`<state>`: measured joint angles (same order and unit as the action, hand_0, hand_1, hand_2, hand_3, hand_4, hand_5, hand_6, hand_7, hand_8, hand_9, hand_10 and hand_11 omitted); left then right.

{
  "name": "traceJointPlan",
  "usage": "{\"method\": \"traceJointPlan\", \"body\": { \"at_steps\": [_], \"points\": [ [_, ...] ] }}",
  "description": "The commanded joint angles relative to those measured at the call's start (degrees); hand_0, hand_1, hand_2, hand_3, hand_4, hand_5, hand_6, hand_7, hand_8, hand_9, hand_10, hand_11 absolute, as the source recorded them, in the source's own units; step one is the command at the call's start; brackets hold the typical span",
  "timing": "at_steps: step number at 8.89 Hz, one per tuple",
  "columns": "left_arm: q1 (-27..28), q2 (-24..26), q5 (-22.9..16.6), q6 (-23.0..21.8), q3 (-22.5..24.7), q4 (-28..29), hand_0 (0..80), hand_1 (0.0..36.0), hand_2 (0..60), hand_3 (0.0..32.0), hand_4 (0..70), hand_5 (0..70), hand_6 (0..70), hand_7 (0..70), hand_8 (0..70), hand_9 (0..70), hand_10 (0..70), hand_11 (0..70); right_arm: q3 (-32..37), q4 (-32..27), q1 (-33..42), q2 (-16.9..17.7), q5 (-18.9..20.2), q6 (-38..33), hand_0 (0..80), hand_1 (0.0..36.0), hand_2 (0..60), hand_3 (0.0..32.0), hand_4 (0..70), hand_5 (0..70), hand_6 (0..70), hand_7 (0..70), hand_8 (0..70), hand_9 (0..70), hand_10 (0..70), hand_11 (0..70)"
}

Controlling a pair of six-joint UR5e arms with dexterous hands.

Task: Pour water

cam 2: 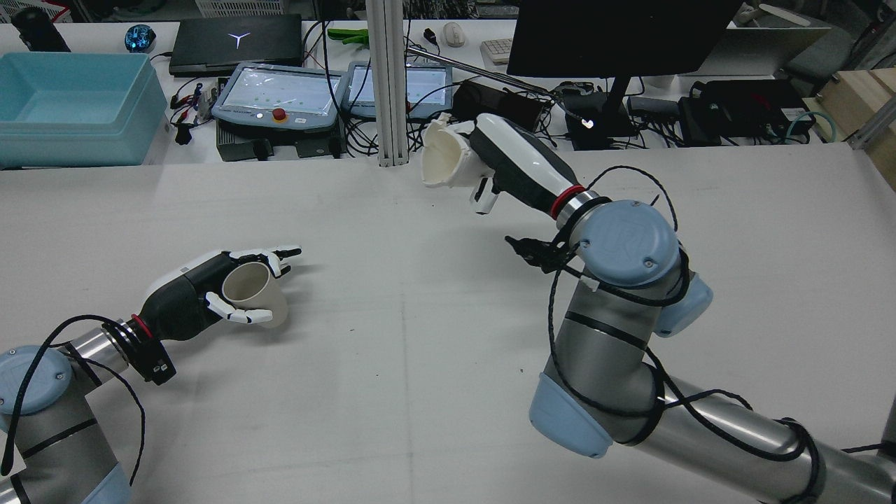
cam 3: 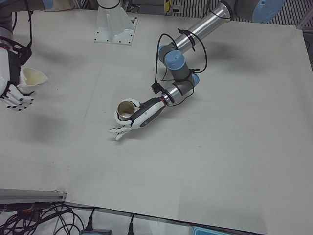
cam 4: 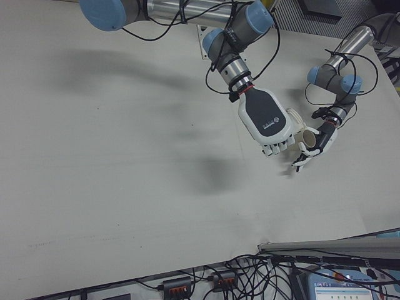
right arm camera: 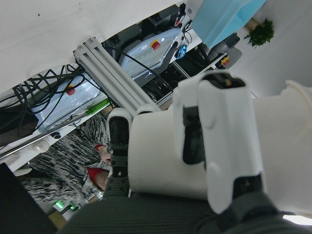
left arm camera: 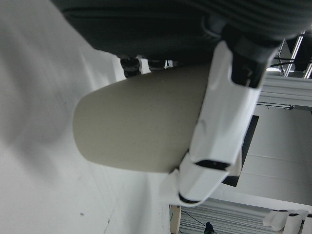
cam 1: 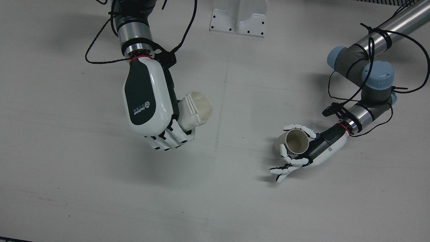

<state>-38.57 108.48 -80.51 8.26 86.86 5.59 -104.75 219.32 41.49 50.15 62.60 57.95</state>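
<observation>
My left hand (cam 1: 312,148) is shut on a beige paper cup (cam 1: 295,142) that stands low at the table, mouth up; some fingers stick out past it. The rear view shows this hand (cam 2: 185,294) and the cup (cam 2: 252,294) too, and the cup fills the left hand view (left arm camera: 141,126). My right hand (cam 1: 147,101) is shut on a white pitcher (cam 1: 196,109) and holds it high above the table, well apart from the cup. In the rear view the pitcher (cam 2: 444,157) is tilted, its mouth turned toward the left arm's side.
A white arm pedestal (cam 1: 239,20) stands at the table's far edge. Black cables hang around both wrists. Behind the table in the rear view are a blue bin (cam 2: 70,105), teach pendants (cam 2: 280,87) and a monitor (cam 2: 616,35).
</observation>
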Motion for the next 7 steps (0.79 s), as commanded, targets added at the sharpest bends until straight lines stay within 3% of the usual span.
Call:
{"method": "traceJointPlan", "body": {
  "at_steps": [1,2,3,4,5,6,7],
  "points": [
    [-0.9,-6.4,0.0,-0.5,2.8,3.0,80.0,36.0,60.0,0.0,58.6,70.0,9.4,18.4,3.1,2.2,4.7,11.1,-4.8,-5.2,12.2,17.7,1.5,-37.2,80.0,36.0,60.0,0.0,57.0,70.0,69.7,70.0,46.6,56.8,41.8,62.2],
    [-2.6,-8.3,-0.1,-0.5,3.1,4.0,80.0,36.0,60.0,0.0,57.5,70.0,8.9,18.0,2.9,2.2,4.9,11.3,-4.6,-16.1,15.0,24.9,3.8,-43.7,80.0,36.0,60.0,0.0,43.1,70.0,65.0,70.0,46.2,56.9,44.2,66.0],
    [-4.5,-10.5,-0.5,-0.6,3.1,5.3,80.0,36.0,60.0,0.0,57.0,70.0,8.7,17.9,2.8,2.1,4.8,11.2,-4.5,-22.2,18.1,30.2,5.1,-47.7,80.0,36.0,60.0,0.0,41.7,70.0,65.5,70.0,47.7,59.1,45.6,68.1],
    [-8.4,-12.1,-2.7,-0.5,3.1,5.9,80.0,36.0,60.0,0.0,57.0,70.0,8.7,18.0,2.8,2.2,4.8,11.3,-4.4,-24.4,21.5,33.8,8.0,-48.7,80.0,36.0,60.0,0.0,49.4,70.0,69.6,70.0,49.6,61.2,45.6,67.8],
    [-12.5,-12.9,-4.7,-0.2,3.1,5.9,80.0,36.0,60.0,0.0,56.5,70.0,8.7,18.0,2.7,2.2,4.8,11.2,-3.4,-27.7,23.0,38.7,9.9,-48.7,80.0,36.0,60.0,0.0,50.9,70.0,70.0,70.0,51.1,63.3,47.2,70.0],
    [-14.6,-13.7,-5.1,0.1,2.9,5.9,80.0,36.0,60.0,0.0,54.5,70.0,8.6,17.9,2.9,2.1,5.0,11.5,4.2,-36.6,23.3,41.7,9.8,-48.9,80.0,36.0,60.0,0.0,40.5,70.0,67.3,70.0,51.6,64.4,49.3,70.0],
    [-14.7,-14.9,-5.1,0.6,2.6,5.9,80.0,36.0,60.0,0.0,53.6,70.0,8.4,17.8,2.8,2.1,5.0,11.6,17.7,-48.2,22.7,41.1,9.6,-50.7,80.0,36.0,60.0,0.0,36.9,70.0,66.1,70.0,52.5,65.8,50.7,70.0]
  ]
}}
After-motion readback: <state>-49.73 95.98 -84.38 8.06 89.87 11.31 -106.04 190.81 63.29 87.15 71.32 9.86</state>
